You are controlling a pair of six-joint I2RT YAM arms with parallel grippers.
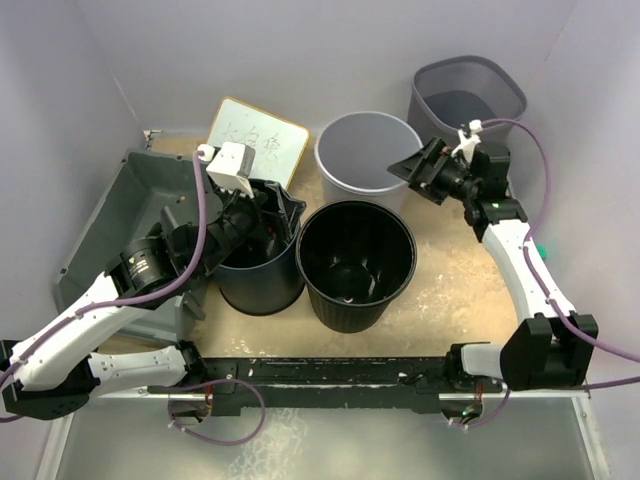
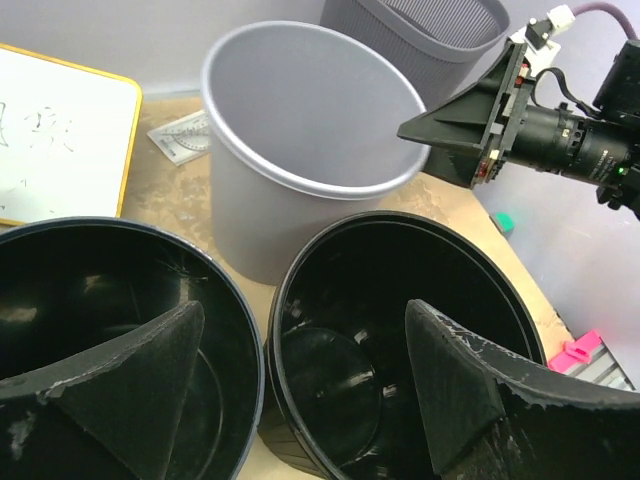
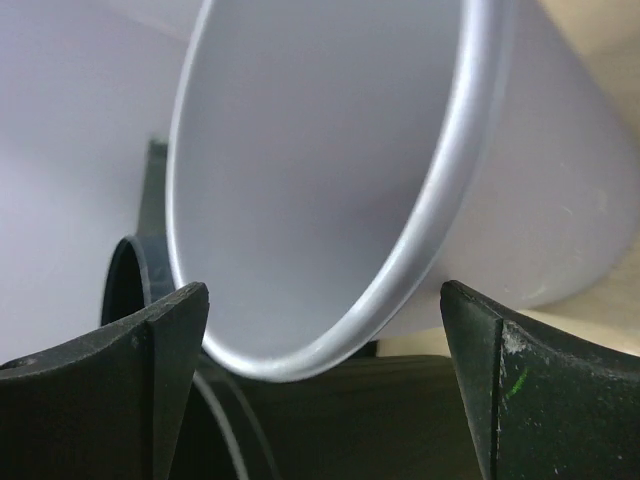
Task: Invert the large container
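The large container (image 1: 135, 190) sits open side up on the tabletop (image 1: 450, 290) at the left of the top view, partly under the left arm (image 1: 90, 310). The left fingers (image 2: 135, 385) are wide apart and empty above the dark blue bucket (image 2: 60, 290) and the black bucket (image 2: 340, 290); the right fingers (image 3: 540, 400), also wide apart, grip nothing beside the pale grey bucket (image 3: 330, 150). The container looks light, stiff and smooth, so I would take hold of its rimmed edge on a long side.
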